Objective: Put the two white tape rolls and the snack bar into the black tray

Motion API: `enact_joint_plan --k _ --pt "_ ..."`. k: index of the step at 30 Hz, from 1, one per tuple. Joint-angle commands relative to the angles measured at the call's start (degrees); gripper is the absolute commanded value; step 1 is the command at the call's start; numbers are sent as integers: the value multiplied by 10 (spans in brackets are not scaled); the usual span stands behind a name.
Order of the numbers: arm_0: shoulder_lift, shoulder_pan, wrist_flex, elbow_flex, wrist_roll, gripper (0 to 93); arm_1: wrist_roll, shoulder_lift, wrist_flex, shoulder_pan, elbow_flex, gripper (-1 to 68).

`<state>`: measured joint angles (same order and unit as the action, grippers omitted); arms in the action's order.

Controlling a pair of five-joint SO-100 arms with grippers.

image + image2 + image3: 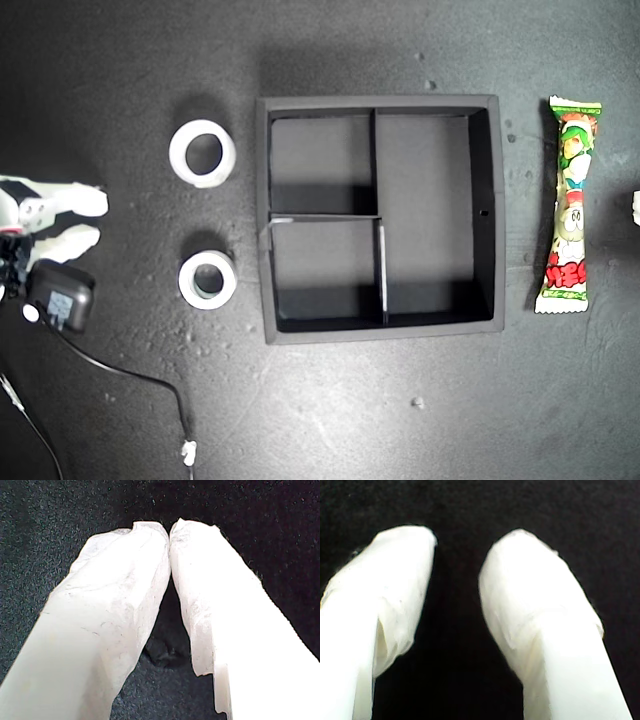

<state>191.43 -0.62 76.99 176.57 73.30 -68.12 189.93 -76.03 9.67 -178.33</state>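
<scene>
**A:** Where does everything sit, biggest first?

**B:** The dark mat [330, 420] fills the scene. On it is the black tray [380, 102], all three compartments bare. It lies beyond the tips of the white fingers [65, 200] of an arm at the exterior view's left. The snack bar [568, 205] lies past the tray's far wall from those tips, just beside it and parallel to it.

**A:** And the rolls?

**B:** Both lie flat between those fingertips and the tray. The larger tape roll [178, 155] is ahead and off to one side, the smaller tape roll [185, 282] off to the other.

**A:** The jaws?

**B:** My first gripper [169, 532] has its tips pressed together over the mat. My second gripper [457, 550] stands spread, with only mat in the gap.
</scene>
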Motion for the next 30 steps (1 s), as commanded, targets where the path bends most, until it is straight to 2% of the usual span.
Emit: enact_joint_plan --k 1,20,25,30 --pt "27 -2 29 33 31 77 4 -4 -1 -8 -7 2" --pt "27 -9 29 33 46 41 4 -4 -1 -8 -7 2" --pt "27 -10 27 33 43 2 4 -4 -1 -8 -7 2" --pt "27 -9 -1 33 51 2 -24 -4 -3 4 -7 2"
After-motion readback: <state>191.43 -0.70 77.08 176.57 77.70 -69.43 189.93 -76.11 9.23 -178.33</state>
